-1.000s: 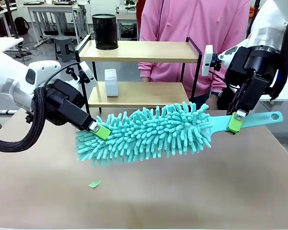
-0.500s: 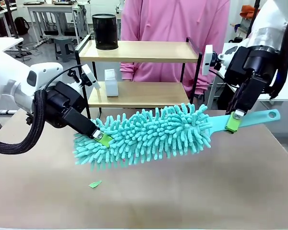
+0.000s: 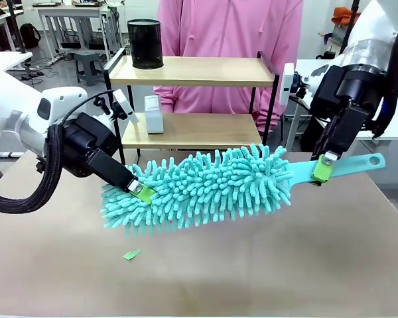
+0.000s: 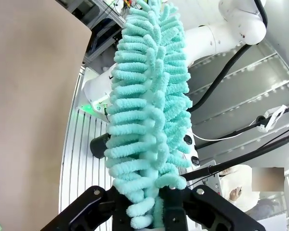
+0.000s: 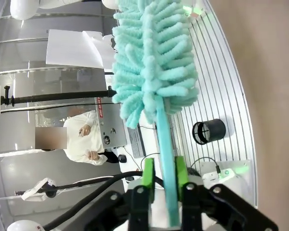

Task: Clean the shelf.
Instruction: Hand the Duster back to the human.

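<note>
Compared with one second ago, the left gripper [image 3: 142,191] has closed into the fluffy end of the teal duster [image 3: 205,187], where before its pads stood beside the fibres. The duster head now sits slightly lower at that end, and the person [image 3: 229,40] behind the shelf [image 3: 192,71] has shifted toward picture left.

The right gripper [image 3: 324,167] straddles the duster handle [image 3: 355,163]; in the right wrist view its green pads [image 5: 148,177] flank the flat handle, and contact cannot be confirmed, so whether it grips cannot be told.

The duster is held above a tan tabletop [image 3: 252,265], on which a small green scrap [image 3: 131,254] lies near the front. The room behind contains white tables and stools.

The shelf stands at the far edge of the table, behind the duster. Its top board carries a black cylindrical container [image 3: 145,44], contents not visible. The lower board carries a small white box [image 3: 153,114]
</note>
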You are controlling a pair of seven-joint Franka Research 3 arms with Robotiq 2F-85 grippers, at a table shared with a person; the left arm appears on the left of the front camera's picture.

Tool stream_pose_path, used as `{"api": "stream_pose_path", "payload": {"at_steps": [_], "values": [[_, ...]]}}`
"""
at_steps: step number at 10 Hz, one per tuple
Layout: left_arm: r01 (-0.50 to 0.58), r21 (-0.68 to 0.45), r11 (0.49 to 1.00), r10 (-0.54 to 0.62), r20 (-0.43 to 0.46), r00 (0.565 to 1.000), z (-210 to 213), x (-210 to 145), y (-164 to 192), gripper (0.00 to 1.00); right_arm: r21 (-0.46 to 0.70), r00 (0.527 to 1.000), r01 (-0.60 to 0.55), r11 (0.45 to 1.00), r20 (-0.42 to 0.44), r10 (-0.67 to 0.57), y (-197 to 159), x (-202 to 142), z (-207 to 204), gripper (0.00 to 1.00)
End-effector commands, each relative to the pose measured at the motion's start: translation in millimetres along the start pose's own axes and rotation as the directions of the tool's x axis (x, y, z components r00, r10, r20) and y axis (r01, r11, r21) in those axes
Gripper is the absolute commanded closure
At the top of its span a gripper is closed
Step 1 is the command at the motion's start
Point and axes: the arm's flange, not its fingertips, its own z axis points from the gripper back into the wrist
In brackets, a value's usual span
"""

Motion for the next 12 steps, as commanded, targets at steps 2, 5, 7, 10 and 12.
{"api": "stream_pose_path", "payload": {"at_steps": [2, 5, 7, 10, 12], "values": [[0.024, 0.007, 1.0, -0.023, -0.026, 0.999, 0, -2, 1, 1.0, -0.024, 0.986, -0.013, 1.0, 0.166, 0.017, 0, -10, 6, 0.0], [0.071, 0.02, 0.997, -0.07, -0.017, 0.997, 14, -7, -4, 1.0, -0.101, 0.74, 0.157, 0.982, 0.671, -0.049, -6, -61, 38, 0.0], [0.09, 0.029, 0.996, -0.09, 0.007, 0.996, 24, -10, -7, 1.0, -0.009, 0.388, 0.368, 0.93, 0.91, -0.144, -16, -140, 56, 0.0], [0.091, 0.02, 0.996, -0.092, 0.068, 0.993, 37, -11, -7, 1.0, 0.198, 0.011, 0.389, 0.9, 0.976, -0.219, -31, -258, 36, 0.0], [0.101, 0.031, 0.994, -0.104, 0.103, 0.989, 44, -11, -9, 1.0, 0.095, 0.311, 0.388, 0.917, 0.923, -0.227, -37, -247, 53, 0.0]]}}
